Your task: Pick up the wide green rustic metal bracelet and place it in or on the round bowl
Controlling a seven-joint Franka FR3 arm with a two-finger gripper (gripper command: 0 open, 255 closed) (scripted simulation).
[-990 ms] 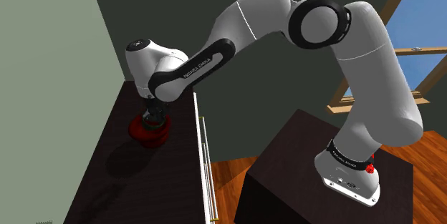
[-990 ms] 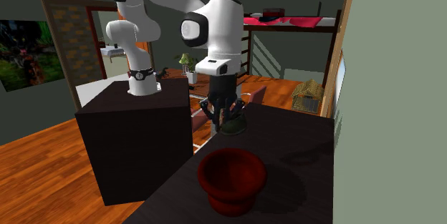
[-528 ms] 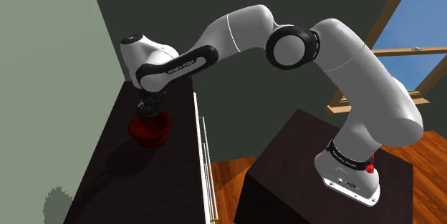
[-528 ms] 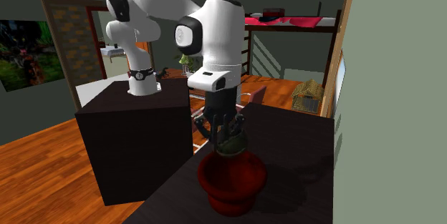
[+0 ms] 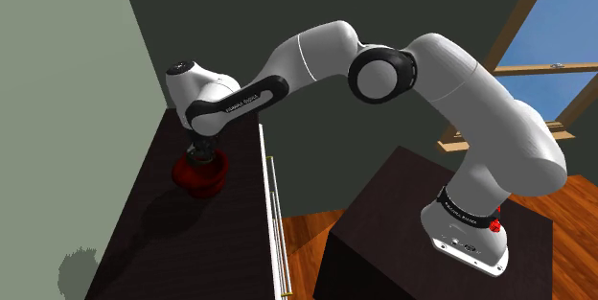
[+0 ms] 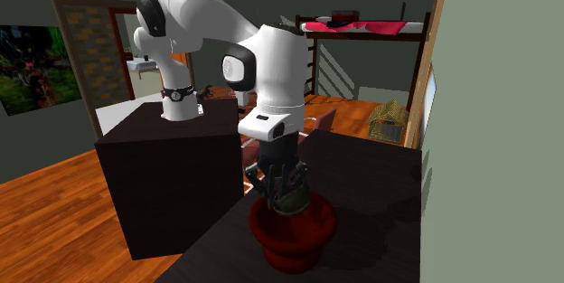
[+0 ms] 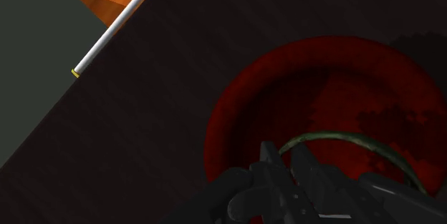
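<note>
Bracelet, a greenish ring, hangs clasped between the nearly closed fingers of the gripper. The red bowl sits directly beneath the gripper, so letting go should drop the ring straight inside.

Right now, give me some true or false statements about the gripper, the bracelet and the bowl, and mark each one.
1. The gripper hangs right above the bowl. True.
2. The bracelet lies flat on the table beside the bowl. False: the gripper holds it at the bowl's mouth.
3. The bowl is blue. False: it is dark red.
4. The bowl stands upright on a dark table. True.
</note>
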